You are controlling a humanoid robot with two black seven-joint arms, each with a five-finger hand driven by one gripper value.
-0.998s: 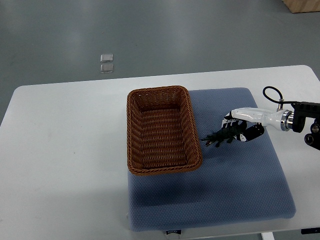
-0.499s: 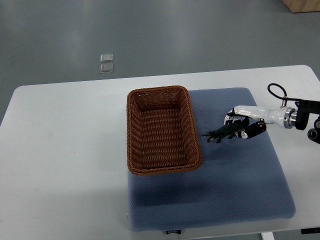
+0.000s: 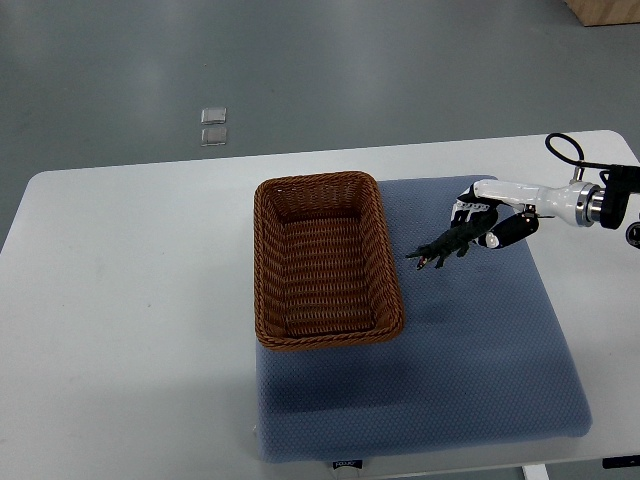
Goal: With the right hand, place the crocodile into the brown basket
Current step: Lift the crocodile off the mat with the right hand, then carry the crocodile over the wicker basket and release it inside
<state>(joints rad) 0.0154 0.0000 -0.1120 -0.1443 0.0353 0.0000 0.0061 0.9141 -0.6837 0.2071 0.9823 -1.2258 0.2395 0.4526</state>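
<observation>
A dark green toy crocodile (image 3: 445,247) hangs above the blue mat, to the right of the brown wicker basket (image 3: 268,270). My right hand (image 3: 483,223) is shut on its rear end, and the free end points down-left toward the basket. The basket holds nothing. My right arm comes in from the right edge at mid height. The left arm is out of the picture.
A blue padded mat (image 3: 450,390) covers the right half of the white table (image 3: 120,320), and the basket stands on the mat's left edge. Two small clear squares (image 3: 213,127) lie on the grey floor beyond the table.
My right hand has risen with the crocodile in it, lifting the toy off the mat. The basket has not moved.
</observation>
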